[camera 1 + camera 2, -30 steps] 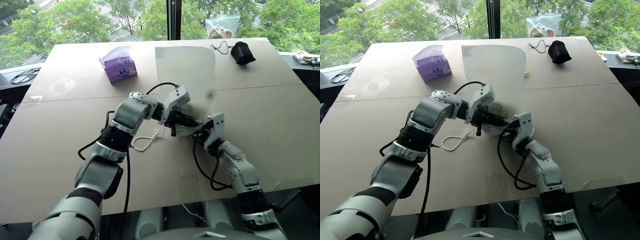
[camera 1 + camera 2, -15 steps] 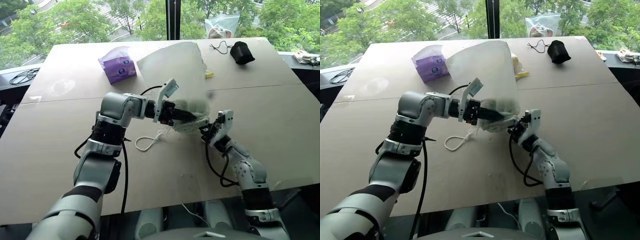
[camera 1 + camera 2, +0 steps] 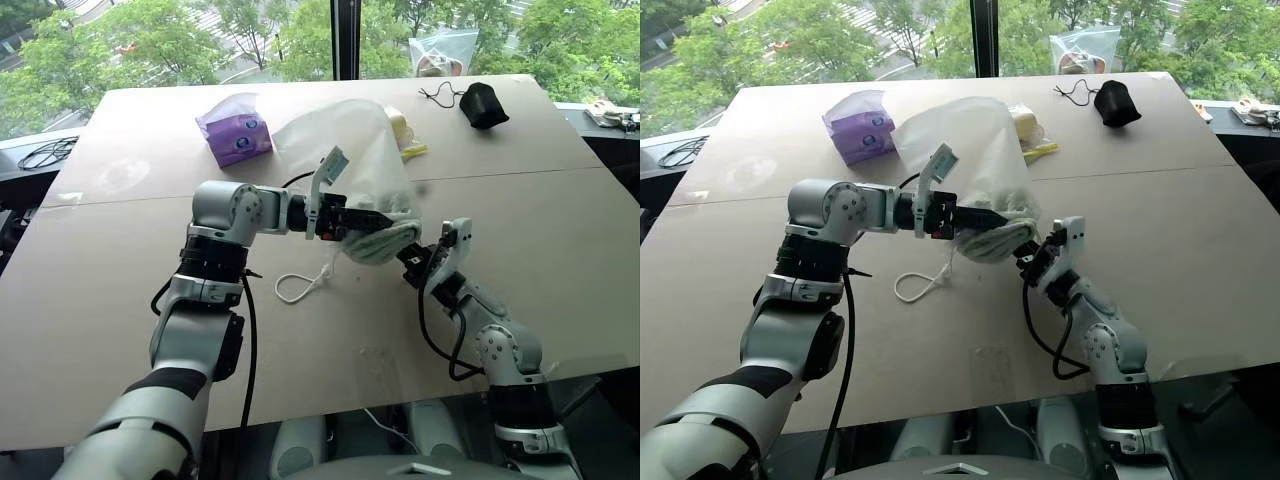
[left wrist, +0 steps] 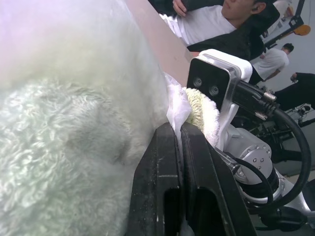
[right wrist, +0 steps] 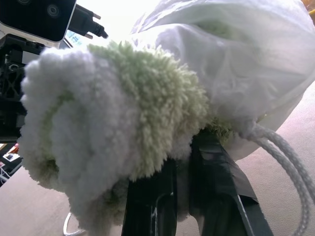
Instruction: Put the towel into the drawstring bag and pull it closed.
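While the towel (image 5: 113,118) is only half inside the drawstring bag (image 3: 350,150), pinched by the right gripper (image 3: 412,262), and the left gripper (image 3: 375,214) is clamped on the bag's rim, the towel could be dragged out if either grip slips.

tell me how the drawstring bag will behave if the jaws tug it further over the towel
Probably floppy: the drawstring bag drapes and billows with no shape of its own. Likely light, since one pinched edge at the left gripper holds it up. It may snag instead of sliding, as the fluffy towel fills its mouth, and the loose cord could trail on the table.
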Controlling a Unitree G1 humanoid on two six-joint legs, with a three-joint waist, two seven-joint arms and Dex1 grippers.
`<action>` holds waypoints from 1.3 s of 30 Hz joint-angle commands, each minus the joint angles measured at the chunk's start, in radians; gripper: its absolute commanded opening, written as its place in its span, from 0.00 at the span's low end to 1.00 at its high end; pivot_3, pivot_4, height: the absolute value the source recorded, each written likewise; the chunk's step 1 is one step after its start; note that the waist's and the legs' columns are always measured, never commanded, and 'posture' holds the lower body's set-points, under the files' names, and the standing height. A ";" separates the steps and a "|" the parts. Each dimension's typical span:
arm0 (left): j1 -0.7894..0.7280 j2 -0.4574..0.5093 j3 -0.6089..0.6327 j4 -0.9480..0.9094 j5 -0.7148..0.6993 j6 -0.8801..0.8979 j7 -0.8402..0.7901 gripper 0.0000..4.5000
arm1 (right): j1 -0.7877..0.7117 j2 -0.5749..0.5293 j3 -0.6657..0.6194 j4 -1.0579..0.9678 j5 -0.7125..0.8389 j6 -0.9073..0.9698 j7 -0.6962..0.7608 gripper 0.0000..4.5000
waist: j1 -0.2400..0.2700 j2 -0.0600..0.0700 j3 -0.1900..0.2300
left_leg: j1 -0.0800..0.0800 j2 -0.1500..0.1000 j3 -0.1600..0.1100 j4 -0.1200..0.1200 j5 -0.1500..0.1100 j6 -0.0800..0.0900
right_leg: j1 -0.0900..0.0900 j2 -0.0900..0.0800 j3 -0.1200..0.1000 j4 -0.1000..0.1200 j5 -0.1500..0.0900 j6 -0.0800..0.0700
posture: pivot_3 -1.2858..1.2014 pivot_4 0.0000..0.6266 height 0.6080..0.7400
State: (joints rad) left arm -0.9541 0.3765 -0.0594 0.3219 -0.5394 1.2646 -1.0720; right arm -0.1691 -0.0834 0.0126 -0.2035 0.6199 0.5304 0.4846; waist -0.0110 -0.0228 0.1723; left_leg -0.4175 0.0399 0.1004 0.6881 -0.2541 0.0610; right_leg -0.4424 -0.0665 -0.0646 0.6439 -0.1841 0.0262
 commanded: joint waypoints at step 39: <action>0.170 0.119 -0.201 -0.281 0.082 -0.350 -0.026 0.01 | 0.069 -0.337 0.115 -0.434 -0.112 0.154 -0.009 0.60 | 0.013 0.000 0.000 | 0.000 -0.002 -0.001 0.000 -0.001 0.002 | 0.000 -0.002 -0.001 0.000 -0.005 0.000 | 0.52 0.24 1.00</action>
State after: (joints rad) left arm -0.7517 0.5032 -0.2824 0.0843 -0.4328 0.9084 -1.0945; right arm -0.0540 -0.4474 0.1082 -0.6292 0.5259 0.7496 0.4725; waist 0.0019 -0.0231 0.1723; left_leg -0.4172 0.0380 0.0994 0.6878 -0.2554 0.0634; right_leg -0.4424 -0.0687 -0.0652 0.6435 -0.1890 0.0265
